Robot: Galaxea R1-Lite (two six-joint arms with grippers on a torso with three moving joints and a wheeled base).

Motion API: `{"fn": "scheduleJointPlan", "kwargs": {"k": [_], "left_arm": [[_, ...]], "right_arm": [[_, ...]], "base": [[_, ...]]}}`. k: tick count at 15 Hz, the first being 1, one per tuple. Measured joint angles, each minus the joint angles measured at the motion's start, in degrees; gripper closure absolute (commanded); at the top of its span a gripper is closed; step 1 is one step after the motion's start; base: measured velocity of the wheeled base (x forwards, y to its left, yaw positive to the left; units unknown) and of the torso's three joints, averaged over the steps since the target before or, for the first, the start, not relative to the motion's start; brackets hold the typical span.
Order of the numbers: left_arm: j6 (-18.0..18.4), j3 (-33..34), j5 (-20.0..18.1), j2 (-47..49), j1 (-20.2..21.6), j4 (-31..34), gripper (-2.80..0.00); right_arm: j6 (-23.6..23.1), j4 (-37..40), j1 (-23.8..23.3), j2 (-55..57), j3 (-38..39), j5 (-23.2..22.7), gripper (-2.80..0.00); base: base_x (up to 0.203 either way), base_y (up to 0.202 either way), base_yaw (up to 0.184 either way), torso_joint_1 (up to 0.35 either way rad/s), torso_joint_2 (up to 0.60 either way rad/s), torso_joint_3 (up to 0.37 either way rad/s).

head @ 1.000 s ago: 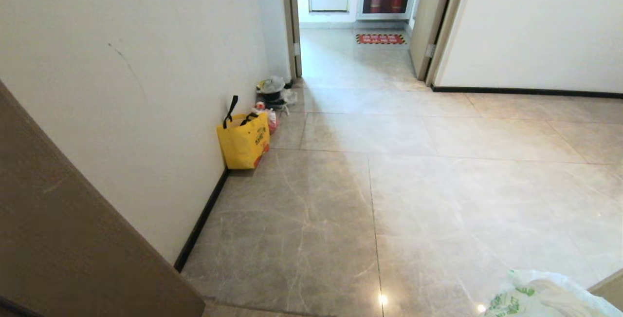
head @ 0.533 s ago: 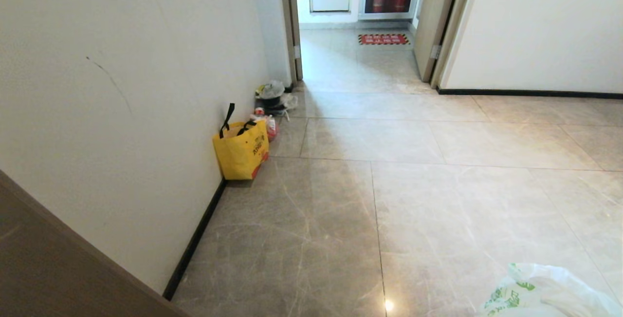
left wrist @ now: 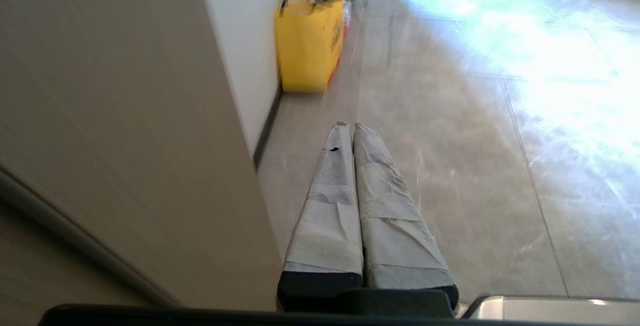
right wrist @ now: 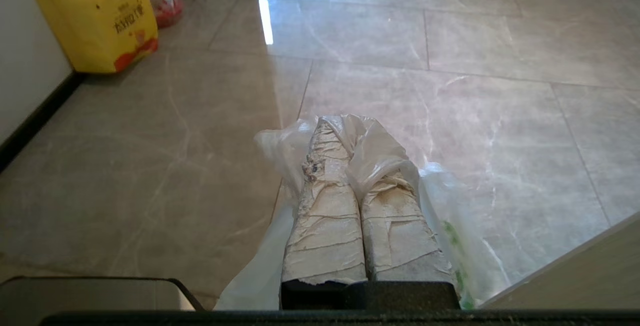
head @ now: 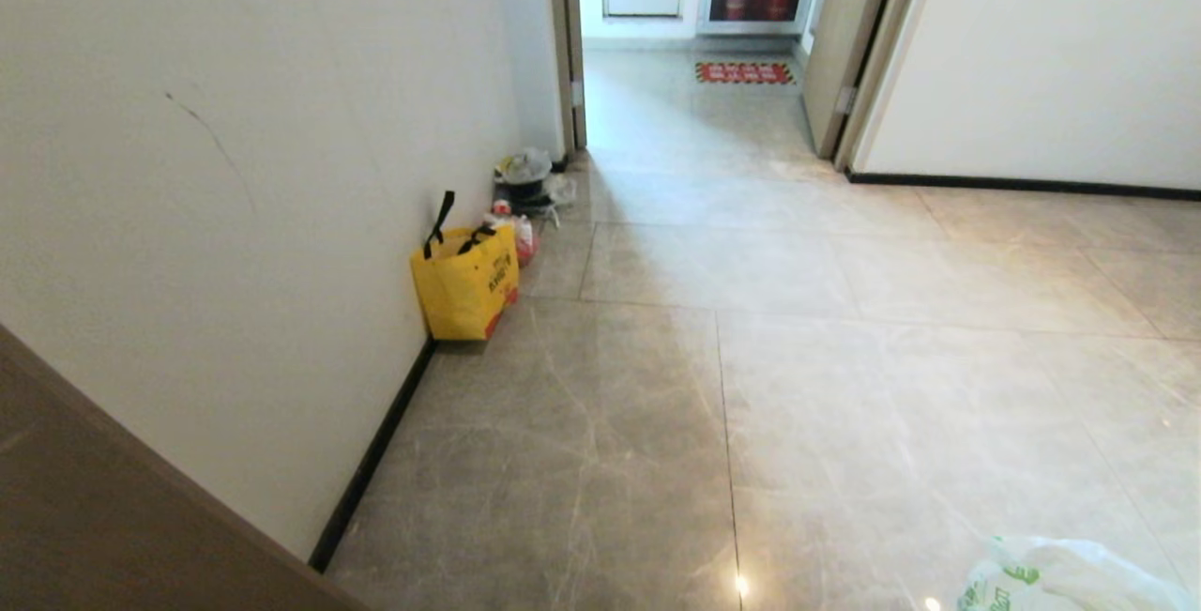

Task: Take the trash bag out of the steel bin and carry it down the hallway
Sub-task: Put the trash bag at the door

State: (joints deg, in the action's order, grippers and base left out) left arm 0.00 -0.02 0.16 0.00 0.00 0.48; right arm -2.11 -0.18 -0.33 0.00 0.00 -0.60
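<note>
right gripper [right wrist: 345, 130]: clamped on trash bag [right wrist: 372, 153], plastic draped over fingertips, hanging both sides
trash bag place: above hallway [head: 844, 386] tiles, low right of head view
left gripper [left wrist: 349, 126]: closed, empty
yellow tote [head: 466, 281]: against left wall

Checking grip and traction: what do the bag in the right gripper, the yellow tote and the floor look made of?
Trash bag: thin white plastic film, crinkled, translucent. Yellow tote: looks like matte woven or non-woven fabric, holds its boxy shape. Floor: polished marble-look tile, mirror glare.
</note>
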Motion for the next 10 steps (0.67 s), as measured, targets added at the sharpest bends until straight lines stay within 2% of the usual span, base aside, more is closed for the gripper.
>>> {"fn": "scheduleJointPlan", "kwargs": {"k": [5, 10], "left_arm": [[0.1, 0.0, -0.05, 0.0, 0.0, -0.08, 0.0], [0.08, 0.02, -0.05, 0.0, 0.0, -0.24, 0.0]], "right_arm": [[0.03, 0.02, 0.02, 0.0, 0.0, 0.0, 0.0], [-0.01, 0.02, 0.02, 0.0, 0.0, 0.02, 0.0]], "base": [[0.0, -0.16, 0.004, 0.003, 0.0, 0.003], [0.0, -0.014, 0.0, 0.0, 0.0, 0.001]]}}
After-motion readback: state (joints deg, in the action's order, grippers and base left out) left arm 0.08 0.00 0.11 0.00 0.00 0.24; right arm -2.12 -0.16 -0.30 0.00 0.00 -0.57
